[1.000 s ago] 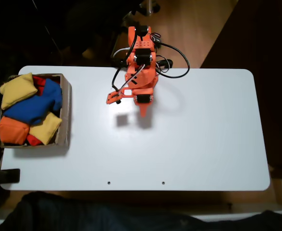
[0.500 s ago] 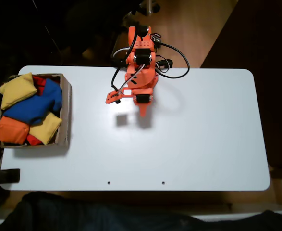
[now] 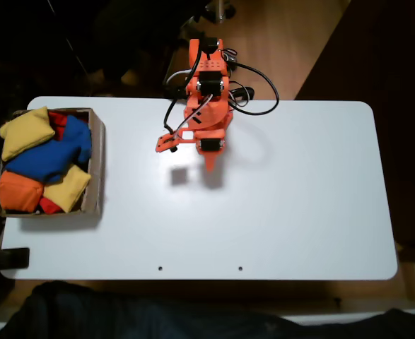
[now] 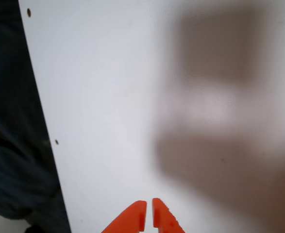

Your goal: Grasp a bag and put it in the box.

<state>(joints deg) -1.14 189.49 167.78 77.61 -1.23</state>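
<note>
White table (image 3: 299,212), dark room. Gripper (image 4: 148,216) tips together, nothing held, arm folded at back edge. Yellow bag (image 3: 27,132) sits atop pile in box (image 3: 98,155), fixed-view left. Prob soft, light, squashy; pinch a bunched edge/corner.

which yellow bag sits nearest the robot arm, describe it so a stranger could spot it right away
Start at the cardboard box on the left end of the white table in the fixed view. In its lower right corner, below the big blue bag and right of the orange bag, lies the yellow bag. The other yellow bag sits at the box's top left.
</note>
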